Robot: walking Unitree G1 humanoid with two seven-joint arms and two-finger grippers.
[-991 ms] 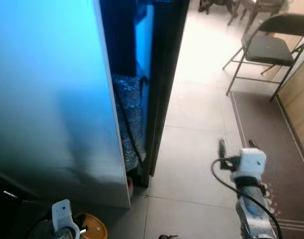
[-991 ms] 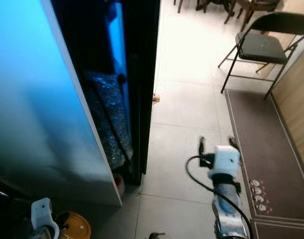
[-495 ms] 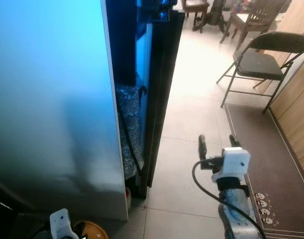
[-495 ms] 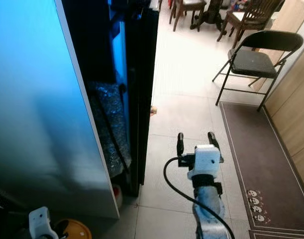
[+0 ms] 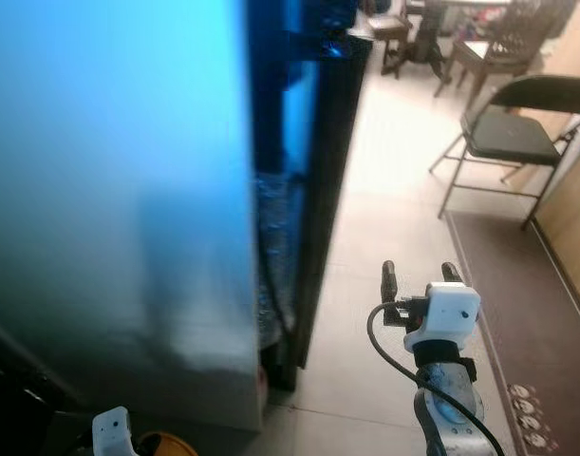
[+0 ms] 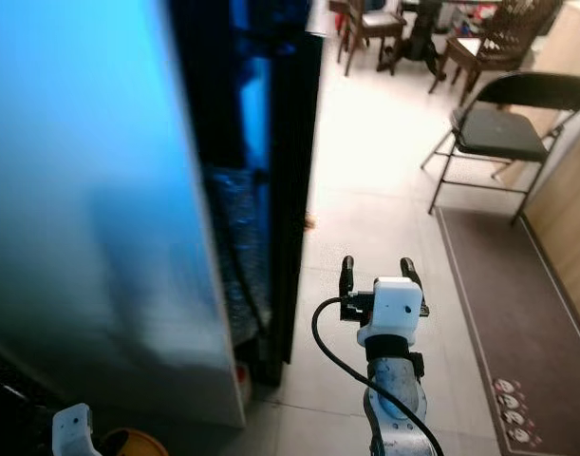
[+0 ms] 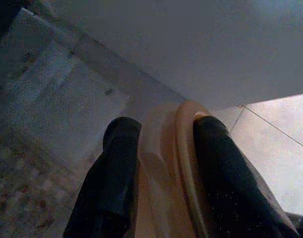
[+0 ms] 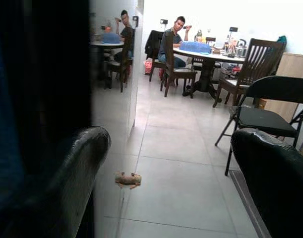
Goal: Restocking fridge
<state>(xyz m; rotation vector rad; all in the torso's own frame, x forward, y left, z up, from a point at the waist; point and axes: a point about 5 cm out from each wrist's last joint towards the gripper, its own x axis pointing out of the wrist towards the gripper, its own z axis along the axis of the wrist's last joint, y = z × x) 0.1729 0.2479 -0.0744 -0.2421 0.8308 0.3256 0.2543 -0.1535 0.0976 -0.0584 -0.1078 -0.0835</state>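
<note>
The round orange lidded container [image 7: 168, 173] sits clamped between the left gripper [image 7: 163, 173] fingers, low beside the tall silver fridge [image 5: 109, 190]. The right gripper [image 6: 375, 274], fingers spread wide and empty, hovers near the fridge's dark edge; misjudging that gap could knock it.

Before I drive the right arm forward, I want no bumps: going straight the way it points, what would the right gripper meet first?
Probably nothing close: the right gripper, jaws open, points along bare floor tiles beside the fridge's dark side. A small brown object lies low ahead, the folding chair to its right. Depth is unclear.
</note>
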